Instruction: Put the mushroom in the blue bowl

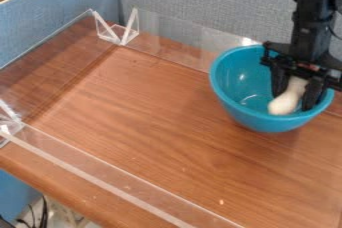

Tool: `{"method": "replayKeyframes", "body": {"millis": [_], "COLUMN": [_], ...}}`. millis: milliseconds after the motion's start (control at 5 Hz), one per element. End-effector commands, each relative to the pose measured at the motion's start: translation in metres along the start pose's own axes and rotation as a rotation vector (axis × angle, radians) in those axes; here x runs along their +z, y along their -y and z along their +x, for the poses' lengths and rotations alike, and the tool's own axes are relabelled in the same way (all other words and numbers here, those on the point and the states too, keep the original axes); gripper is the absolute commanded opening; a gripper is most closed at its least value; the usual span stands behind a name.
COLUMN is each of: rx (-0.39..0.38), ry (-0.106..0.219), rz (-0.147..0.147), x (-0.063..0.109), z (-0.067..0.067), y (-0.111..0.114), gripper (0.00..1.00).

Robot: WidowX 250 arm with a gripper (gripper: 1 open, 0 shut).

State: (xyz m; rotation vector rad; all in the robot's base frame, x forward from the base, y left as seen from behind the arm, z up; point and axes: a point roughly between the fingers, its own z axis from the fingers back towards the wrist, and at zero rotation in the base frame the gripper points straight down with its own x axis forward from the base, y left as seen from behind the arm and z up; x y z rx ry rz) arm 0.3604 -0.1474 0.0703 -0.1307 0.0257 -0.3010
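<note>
Basically, mushroom [286,100] is inside the bowl [241,84], gripper [297,84] around it (can't tell if gripping or open); spread the fingers wide, then lift straight up, clear of the rim.

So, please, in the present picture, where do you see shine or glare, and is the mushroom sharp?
In the camera view: pale glints on the clear strip along the table's edge; soft sheen on the wooden table; mushroom soft-edged, little detail; gripper so dark that its parts merge.
</note>
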Motion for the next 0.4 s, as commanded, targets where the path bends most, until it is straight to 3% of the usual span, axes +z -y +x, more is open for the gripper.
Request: {"method": "replayKeyframes", "body": {"millis": [0,200], "rx": [-0.025,-0.01], "ry": [0.038,0.043], "rz": [-0.009,-0.01], "x": [-0.0039,-0.0085], "z": [0.0084,0.0076], "y": [0.0075,0.0037], "gripper": [0.0,0.0]}}
